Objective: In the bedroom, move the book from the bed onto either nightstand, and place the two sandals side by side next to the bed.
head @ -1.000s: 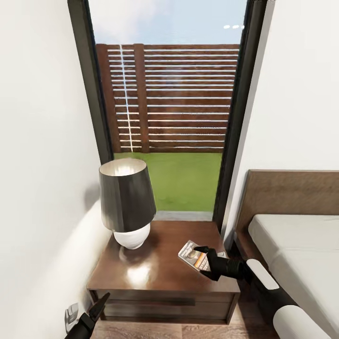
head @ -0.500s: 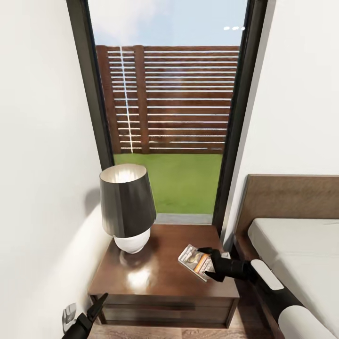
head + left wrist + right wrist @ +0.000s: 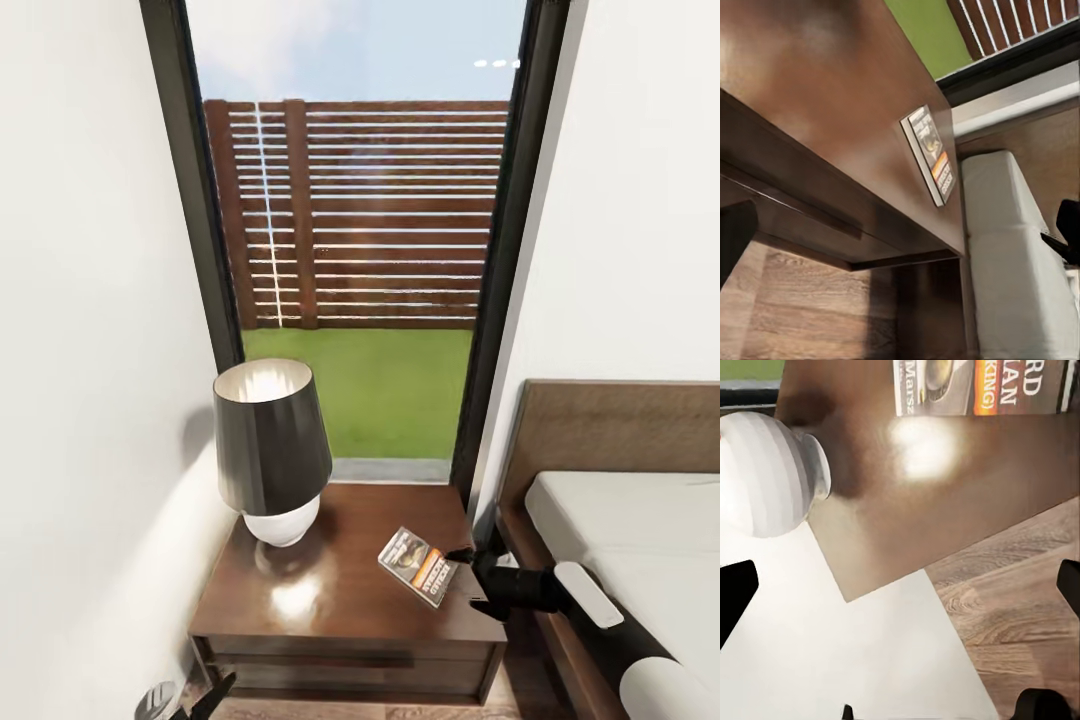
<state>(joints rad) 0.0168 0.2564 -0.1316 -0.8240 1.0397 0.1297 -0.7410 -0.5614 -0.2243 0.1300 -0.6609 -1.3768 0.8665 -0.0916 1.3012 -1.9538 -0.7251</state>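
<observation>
Our right gripper (image 3: 470, 577) hangs just off the nightstand's (image 3: 330, 600) right front corner with its fingers spread and nothing between them; in the right wrist view both dark fingertips (image 3: 735, 596) sit far apart at the frame's edges. At about nine o'clock from that gripper the book (image 3: 418, 566) lies flat on the nightstand top, released: a thin paperback, pale grey with an orange band and white lettering, set at an angle near the right edge.

Around eleven o'clock from the book stands a lamp (image 3: 268, 450) with a dark conical shade and a round white base, well apart from it. The bed (image 3: 640, 540) with its brown headboard and pale mattress lies at three o'clock. Behind the nightstand a tall dark-framed window (image 3: 360, 250) shows lawn and a slatted fence.

Our left gripper (image 3: 205, 695) sits low by the nightstand's front left corner; we cannot tell how its fingers stand. Its wrist view shows the nightstand's underside edge, the book (image 3: 930, 154) on top and the wood-plank floor (image 3: 802, 307). The right wrist view adds the cover's lettering (image 3: 982, 386) and the lamp's white base (image 3: 769, 472).
</observation>
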